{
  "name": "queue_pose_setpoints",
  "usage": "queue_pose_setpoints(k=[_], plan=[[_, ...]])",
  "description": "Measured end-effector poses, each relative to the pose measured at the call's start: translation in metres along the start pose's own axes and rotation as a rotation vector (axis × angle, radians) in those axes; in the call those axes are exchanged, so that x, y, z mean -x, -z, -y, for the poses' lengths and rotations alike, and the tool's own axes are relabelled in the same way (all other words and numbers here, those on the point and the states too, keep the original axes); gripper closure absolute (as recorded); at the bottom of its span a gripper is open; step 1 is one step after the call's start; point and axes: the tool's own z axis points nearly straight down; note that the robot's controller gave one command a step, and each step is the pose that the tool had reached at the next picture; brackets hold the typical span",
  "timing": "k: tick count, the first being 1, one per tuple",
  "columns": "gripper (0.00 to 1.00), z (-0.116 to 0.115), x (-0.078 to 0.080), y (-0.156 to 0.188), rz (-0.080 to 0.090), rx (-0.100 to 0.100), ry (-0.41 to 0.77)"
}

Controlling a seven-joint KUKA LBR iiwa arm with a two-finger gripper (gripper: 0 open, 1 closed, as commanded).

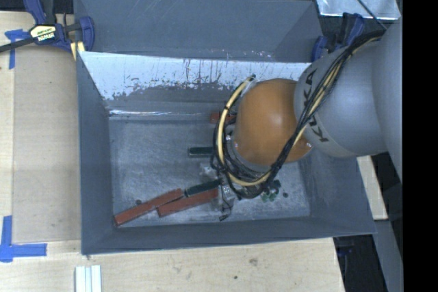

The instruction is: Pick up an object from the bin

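Observation:
My gripper (202, 169) is low over the bin floor, right of the middle, under the orange cover. Two dark fingertips (199, 150) poke out leftward from under it and stand apart, so the gripper is open. Nothing shows clearly between them, apart from a small pale patch. The lower fingertip lies right against the upper edge of a red-brown bar (190, 201). A second, longer red-brown bar (147, 208) continues from it toward the bin's front left corner.
A small red piece (215, 117) peeks out behind the cover near the back of the floor. A small dark green bit (271, 195) lies at the front right under the cables. The arm covers the bin's right side.

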Motion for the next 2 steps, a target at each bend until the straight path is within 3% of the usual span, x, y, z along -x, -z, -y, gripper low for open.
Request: queue_pose_setpoints(k=[1,2], plan=[[1.0,0.0,0.0,0.0,0.0,0.0,0.0],[1.0,-0.006,0.03,0.169,0.003,-0.001,-0.017]])
